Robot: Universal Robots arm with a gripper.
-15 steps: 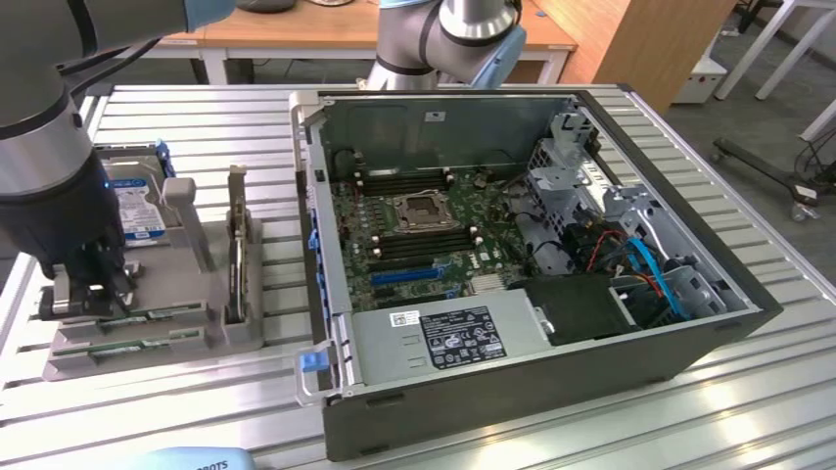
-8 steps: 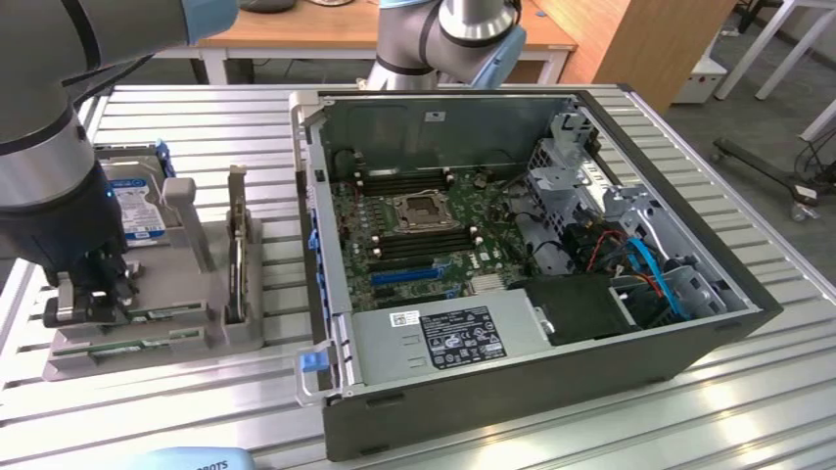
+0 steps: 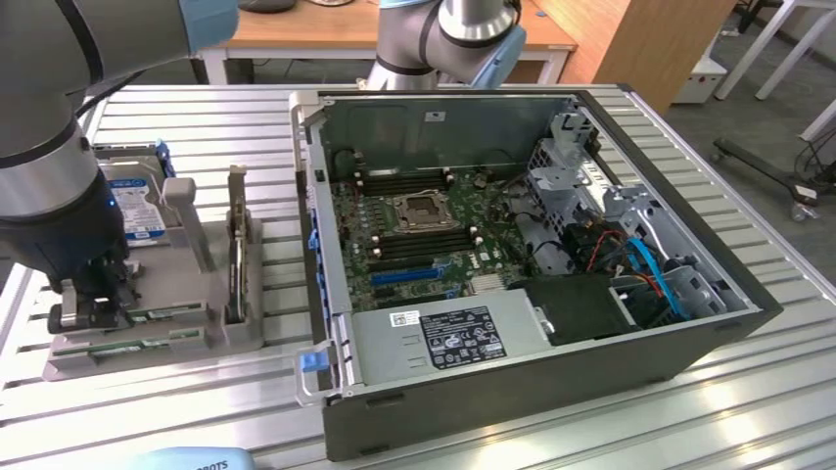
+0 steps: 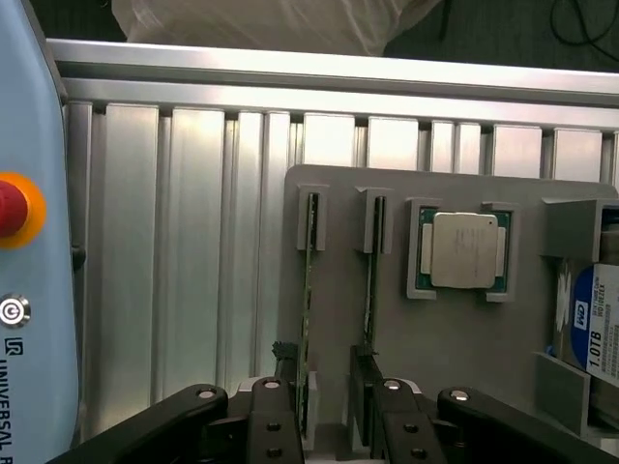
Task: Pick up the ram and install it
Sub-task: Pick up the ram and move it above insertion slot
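Our wrist view has the black claw (image 4: 324, 391) partly open, gripping nothing, astride the thin green ram stick (image 4: 309, 280); the exterior view adds the opened dark computer case (image 3: 523, 401).

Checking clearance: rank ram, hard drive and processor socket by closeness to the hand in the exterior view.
1. Ram, in the grey holder beside the hand.
2. Hard drive, at the holder's far end.
3. Processor socket, inside the case, exterior view's right.
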